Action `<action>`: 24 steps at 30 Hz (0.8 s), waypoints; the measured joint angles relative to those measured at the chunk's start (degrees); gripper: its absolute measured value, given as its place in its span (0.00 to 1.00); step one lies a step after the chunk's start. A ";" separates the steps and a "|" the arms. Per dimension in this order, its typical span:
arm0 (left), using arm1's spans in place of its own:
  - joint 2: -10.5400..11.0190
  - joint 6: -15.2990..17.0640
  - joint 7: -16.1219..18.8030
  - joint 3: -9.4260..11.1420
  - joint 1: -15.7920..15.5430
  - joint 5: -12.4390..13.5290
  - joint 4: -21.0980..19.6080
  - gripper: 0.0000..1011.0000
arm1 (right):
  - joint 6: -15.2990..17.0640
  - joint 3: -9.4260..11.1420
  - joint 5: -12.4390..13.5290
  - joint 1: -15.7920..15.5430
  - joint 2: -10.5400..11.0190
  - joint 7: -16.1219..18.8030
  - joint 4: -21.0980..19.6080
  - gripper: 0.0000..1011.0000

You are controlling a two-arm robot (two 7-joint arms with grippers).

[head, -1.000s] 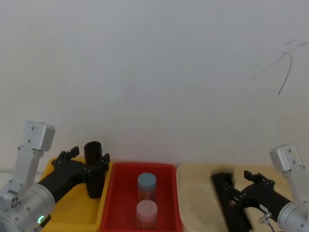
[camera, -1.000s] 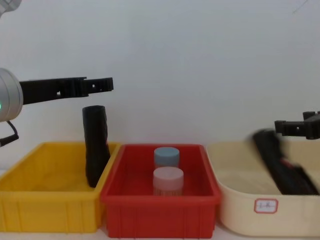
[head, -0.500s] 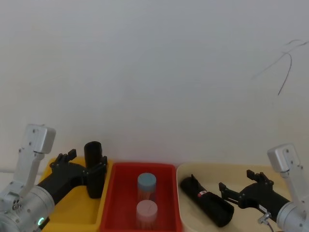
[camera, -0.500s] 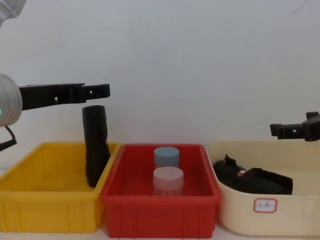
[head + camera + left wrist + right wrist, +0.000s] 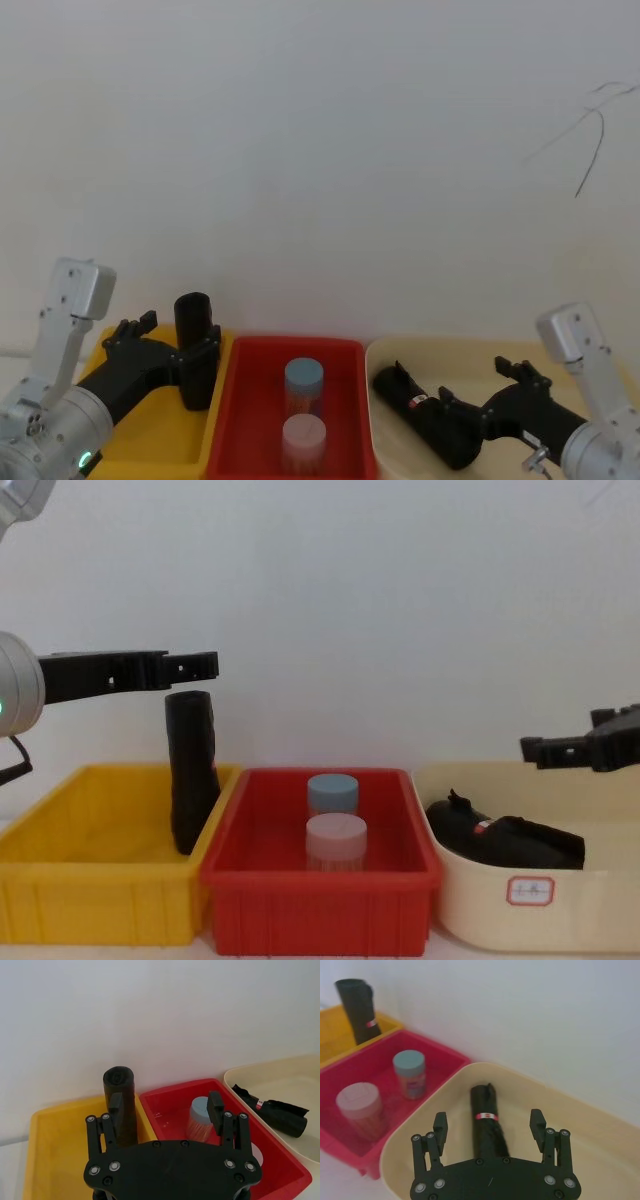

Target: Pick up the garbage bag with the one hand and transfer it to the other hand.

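The garbage bag [image 5: 432, 423], a black crinkly roll with a small red-and-white label, lies on its side in the cream tub [image 5: 590, 900]; it also shows in the chest view [image 5: 510, 842] and right wrist view [image 5: 487, 1127]. My right gripper [image 5: 475, 385] hovers open just above it, fingers spread to either side, not touching [image 5: 488, 1120]. My left gripper [image 5: 178, 335], on the arm with the green light, hangs open over the yellow bin [image 5: 100, 880], level with the top of a second black roll [image 5: 193, 350] that stands upright there.
A red bin [image 5: 320, 895] sits between the yellow bin and the tub, holding a blue-lidded jar [image 5: 304, 378] and a pink-lidded jar [image 5: 304, 435]. A white wall stands close behind all three containers.
The garbage bag was tumbling in the cream tub one second ago and now lies still. My right gripper has moved left and lower toward it. The left gripper dipped slightly.
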 joint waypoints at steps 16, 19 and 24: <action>0.00 0.04 0.12 -0.01 -0.01 0.10 0.04 0.99 | 3.56 -4.50 -3.46 1.86 -0.29 2.12 -1.35 0.99; 0.00 0.04 0.13 -0.01 -0.01 0.12 0.04 0.99 | 4.16 -5.07 -3.95 2.46 -0.53 2.47 -1.17 0.99; 0.00 0.04 0.14 -0.01 -0.01 0.12 0.04 0.99 | 5.45 -5.81 -4.43 3.64 -1.09 3.29 -0.48 0.99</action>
